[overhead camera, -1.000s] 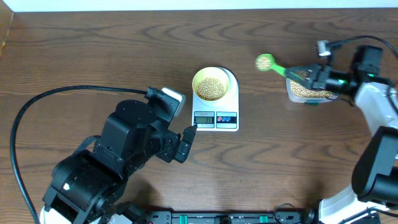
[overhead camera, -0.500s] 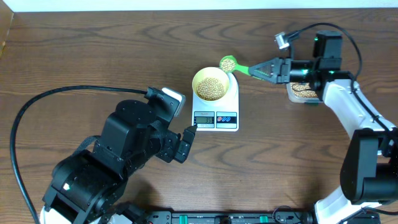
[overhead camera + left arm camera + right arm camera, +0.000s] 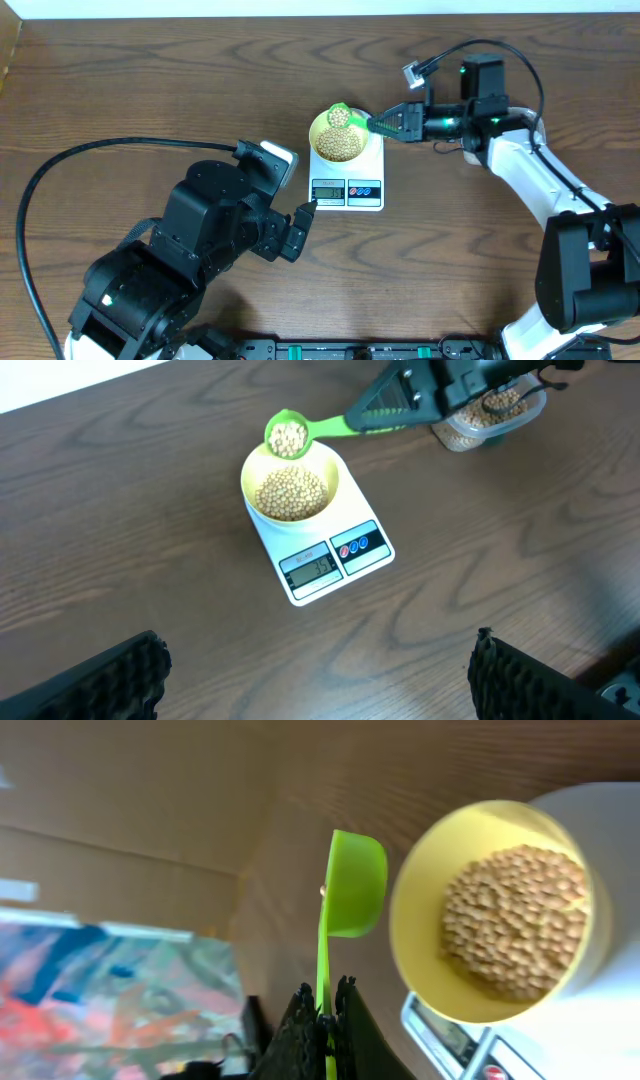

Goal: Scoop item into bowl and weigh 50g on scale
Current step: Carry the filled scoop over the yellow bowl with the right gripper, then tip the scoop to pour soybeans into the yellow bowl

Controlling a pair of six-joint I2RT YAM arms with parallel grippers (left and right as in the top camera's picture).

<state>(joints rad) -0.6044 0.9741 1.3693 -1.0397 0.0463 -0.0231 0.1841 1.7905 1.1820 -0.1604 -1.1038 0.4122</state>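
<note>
Little legible text in any view. The scale point(image 3: 325, 540) has a display point(image 3: 310, 568) at its front edge showing dark digits, which seem to start with 35 from the left wrist but are too small to read from overhead. The three buttons point(image 3: 355, 544) just beside the display, one red and two blue, carry marks that can't be read.

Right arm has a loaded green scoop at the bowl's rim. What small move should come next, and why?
Probably roll the right gripper slowly so the scoop tips its beans into the bowl: the scoop sits level and full over the far rim, and the bowl rests on the scale.
</note>
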